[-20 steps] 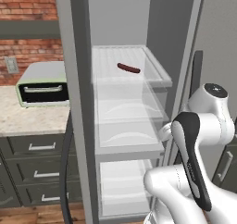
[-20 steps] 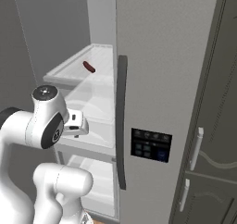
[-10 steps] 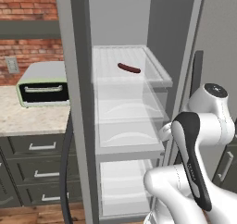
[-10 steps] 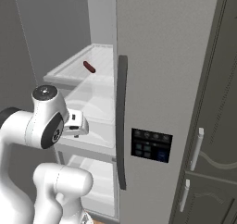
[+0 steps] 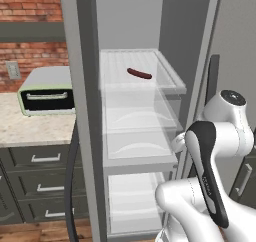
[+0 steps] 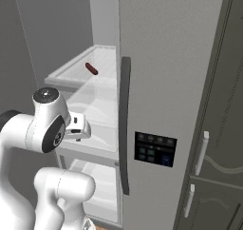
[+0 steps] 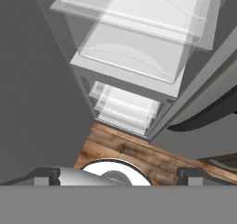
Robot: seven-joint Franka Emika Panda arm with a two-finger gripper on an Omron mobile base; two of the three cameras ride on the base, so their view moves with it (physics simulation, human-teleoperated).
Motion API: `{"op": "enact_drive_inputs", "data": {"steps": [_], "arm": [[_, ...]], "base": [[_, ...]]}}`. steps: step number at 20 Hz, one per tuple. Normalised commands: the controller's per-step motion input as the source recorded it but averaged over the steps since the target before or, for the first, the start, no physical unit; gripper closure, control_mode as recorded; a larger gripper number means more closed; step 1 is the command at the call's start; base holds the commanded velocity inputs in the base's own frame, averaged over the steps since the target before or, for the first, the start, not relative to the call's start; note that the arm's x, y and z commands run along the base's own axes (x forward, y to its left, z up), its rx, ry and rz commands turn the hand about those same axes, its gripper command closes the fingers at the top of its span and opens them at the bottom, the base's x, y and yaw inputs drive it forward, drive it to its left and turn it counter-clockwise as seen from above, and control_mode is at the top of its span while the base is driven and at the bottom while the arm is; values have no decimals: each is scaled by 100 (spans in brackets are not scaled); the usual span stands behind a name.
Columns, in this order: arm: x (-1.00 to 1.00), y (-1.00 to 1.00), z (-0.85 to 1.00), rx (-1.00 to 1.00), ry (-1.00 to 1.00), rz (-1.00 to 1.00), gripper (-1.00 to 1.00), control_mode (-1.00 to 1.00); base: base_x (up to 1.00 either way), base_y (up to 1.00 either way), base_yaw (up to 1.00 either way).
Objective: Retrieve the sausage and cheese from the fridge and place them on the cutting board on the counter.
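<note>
Sausage (image 5: 139,74) lies on fridge (image 5: 82,111) top shelf; gripper (image 7: 118,174) hangs low w/ jaws spread wide, empty. Raise hand, approach level, pinch across link's middle; cheese probably hidden elsewhere.

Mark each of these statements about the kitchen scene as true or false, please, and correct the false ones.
1. The sausage lies on the top translucent shelf of the fridge. True.
2. The gripper is closed on the sausage. False: its jaws stand open and hold nothing.
3. The fridge is open. True.
4. The toaster oven stands inside the fridge. False: it stands on the counter, beside the fridge.
5. The wall behind the counter is white tile. False: it is red brick.
</note>
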Motion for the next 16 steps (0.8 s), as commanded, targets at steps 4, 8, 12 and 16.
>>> {"op": "enact_drive_inputs", "data": {"steps": [4,8,12,16], "arm": [[0,0,0,0,0,0,-100,-100],[5,8,4,1,-9,-1,-100,-100],[0,1,74,12,-15,5,-100,-100],[29,0,69,6,-7,6,-100,-100]], "base": [[0,0,0],[0,0,0],[0,0,0],[0,0,0]]}}
